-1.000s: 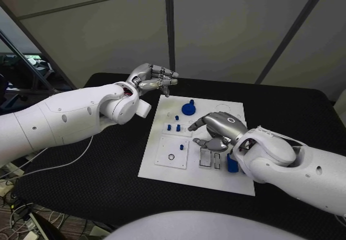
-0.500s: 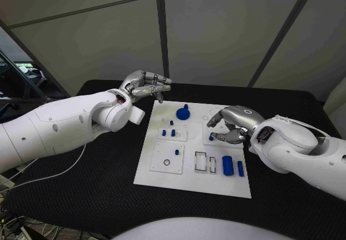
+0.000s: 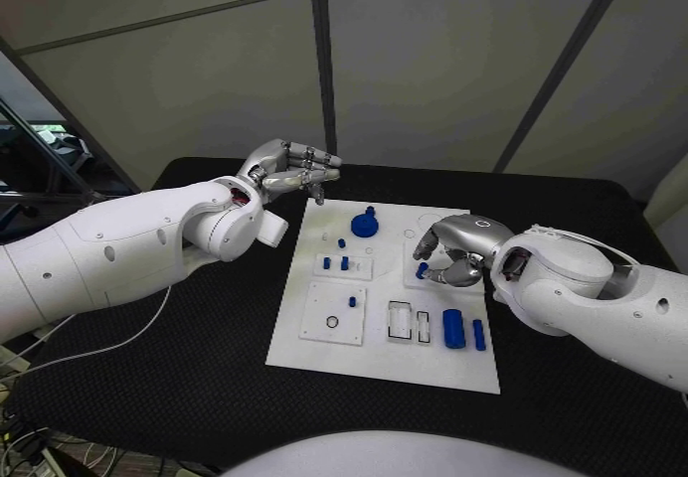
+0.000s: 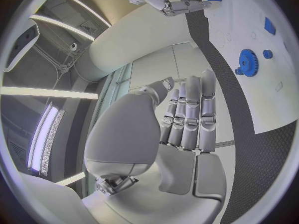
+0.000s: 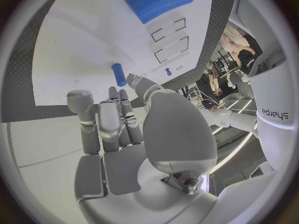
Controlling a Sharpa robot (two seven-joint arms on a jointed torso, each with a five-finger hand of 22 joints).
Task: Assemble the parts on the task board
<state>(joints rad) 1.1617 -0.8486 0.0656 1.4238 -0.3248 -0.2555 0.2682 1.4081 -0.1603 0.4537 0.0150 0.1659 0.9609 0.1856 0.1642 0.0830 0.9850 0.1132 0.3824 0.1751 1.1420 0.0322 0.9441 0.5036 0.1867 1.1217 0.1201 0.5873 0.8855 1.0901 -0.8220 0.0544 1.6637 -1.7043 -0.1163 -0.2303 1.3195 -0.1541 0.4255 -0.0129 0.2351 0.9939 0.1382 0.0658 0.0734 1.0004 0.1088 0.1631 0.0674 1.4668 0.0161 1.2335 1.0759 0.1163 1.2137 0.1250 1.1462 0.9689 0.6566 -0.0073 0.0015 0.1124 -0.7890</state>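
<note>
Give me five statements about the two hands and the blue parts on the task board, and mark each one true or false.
1. The left hand is raised beyond the far edge of the task board. True.
2. The left hand holds the blue gear. False: the gear sits on the board, apart from that hand.
3. The right hand is over the board, its fingers curled by a small blue peg. True; whether it grips the peg cannot be told.
4. The large blue cylinder stands upright. False: it lies flat on the board.
5. The board rests on a black table. True.
</note>
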